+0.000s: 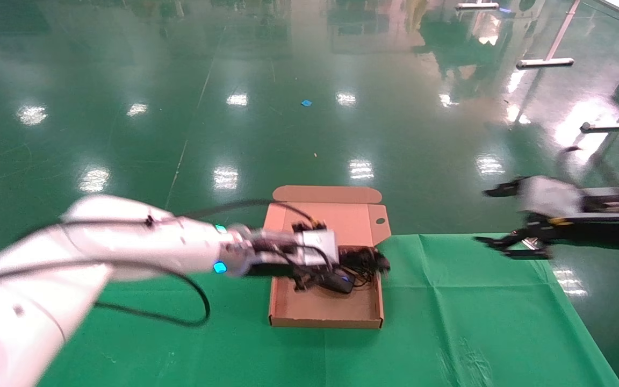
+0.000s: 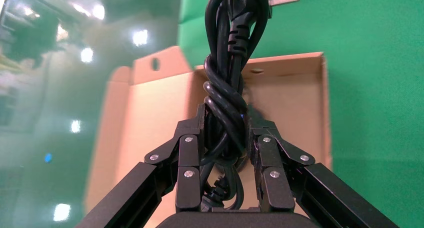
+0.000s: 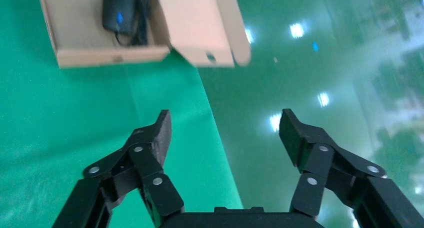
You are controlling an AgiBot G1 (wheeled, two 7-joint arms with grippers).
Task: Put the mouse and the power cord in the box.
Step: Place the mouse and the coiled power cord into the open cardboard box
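The brown cardboard box (image 1: 324, 310) lies open on the green cloth, its lid folded back. The black mouse (image 1: 342, 281) rests inside it, blue glint up, also seen as the mouse (image 3: 119, 10) in the box (image 3: 112, 55) from the right wrist. My left gripper (image 1: 315, 269) hovers over the box's far half, shut on the power cord (image 1: 367, 262). In the left wrist view the twisted bundle of the power cord (image 2: 227, 73) is clamped in the left gripper (image 2: 226, 119) above the box floor (image 2: 290, 100). My right gripper (image 1: 495, 217) hangs open and empty at the table's far right.
A green cloth (image 1: 476, 312) covers the table; its far edge runs just behind the box. Beyond lies a glossy green floor (image 1: 288, 107) with white table legs (image 1: 551, 54) at the far right. The right gripper (image 3: 225, 130) straddles the cloth's edge.
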